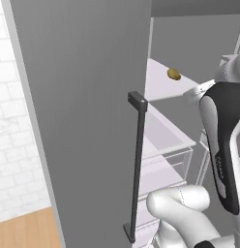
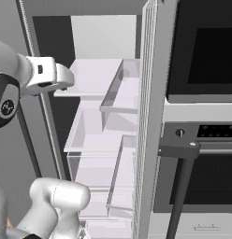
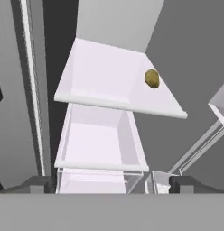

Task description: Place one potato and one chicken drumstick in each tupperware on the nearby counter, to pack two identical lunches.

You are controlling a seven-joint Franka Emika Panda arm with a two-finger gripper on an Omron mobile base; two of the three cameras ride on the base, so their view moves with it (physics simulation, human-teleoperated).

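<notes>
Hand view puts our gripper (image 3: 108, 184) in front of an open grey refrigerator, its two dark fingertips (image 3: 36, 184) spread as wide as they go with nothing between them. We see one small yellowish-green rounded potato (image 3: 151, 78) lying on the upper white fridge shelf (image 3: 100, 74), near that shelf's right side and well apart from our fingers. Below it sits a clear drawer-like bin (image 3: 98, 144). From the left base view the potato (image 1: 173, 74) shows past the edge of the tall grey fridge door (image 1: 83, 106) with its dark bar handle (image 1: 136, 164).

Our reach must go up and in over the shelf's front lip. We judge the main risks to be clipping that lip or the door with the wrist, and nudging the round potato so it rolls toward the back wall before we close.
</notes>
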